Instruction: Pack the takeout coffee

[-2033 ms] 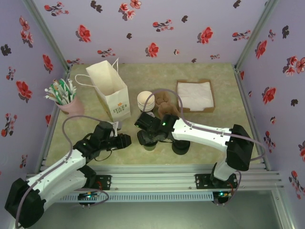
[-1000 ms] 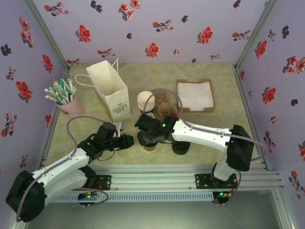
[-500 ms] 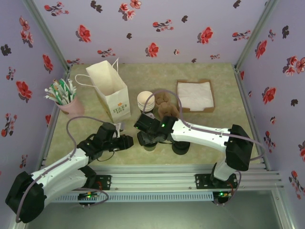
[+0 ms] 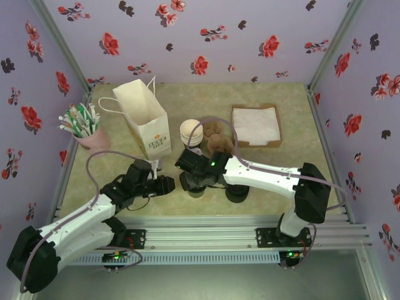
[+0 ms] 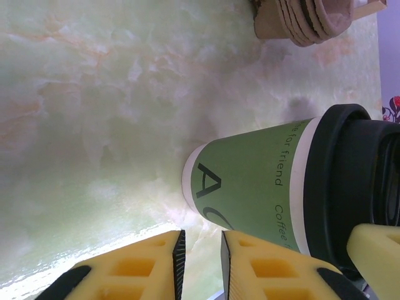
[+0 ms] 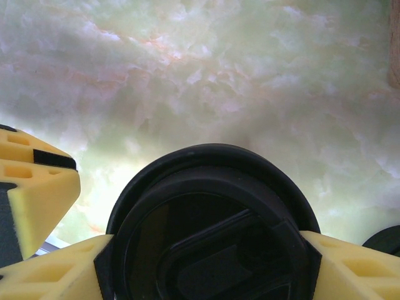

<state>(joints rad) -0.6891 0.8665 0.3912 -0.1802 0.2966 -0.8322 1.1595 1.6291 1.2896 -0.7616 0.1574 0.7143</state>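
The takeout coffee (image 5: 262,181), a green-walled paper cup under a black lid (image 6: 212,231), stands on the table near the front centre. My right gripper (image 6: 212,262) reaches down over it (image 4: 196,190) and is open around the lid's rim, one yellow finger (image 6: 62,272) on each side. My left gripper (image 5: 201,262) hovers over the table just left of the cup's base, apart from it. Its jaws stand a narrow gap apart with nothing between them. In the top view the left gripper (image 4: 165,185) is a short way from the right gripper (image 4: 192,181).
An open paper bag (image 4: 147,122) stands upright behind the left arm. A stack of lidless cups (image 4: 190,132), brown cardboard sleeves (image 4: 215,139) and a napkin tray (image 4: 256,125) lie behind the cup. Spare black lids (image 4: 237,194) sit right of it; a pink stirrer holder (image 4: 84,131) stands far left.
The left gripper has edged slightly rightward toward the cup over the last two seconds. The right gripper has stayed around the lid.
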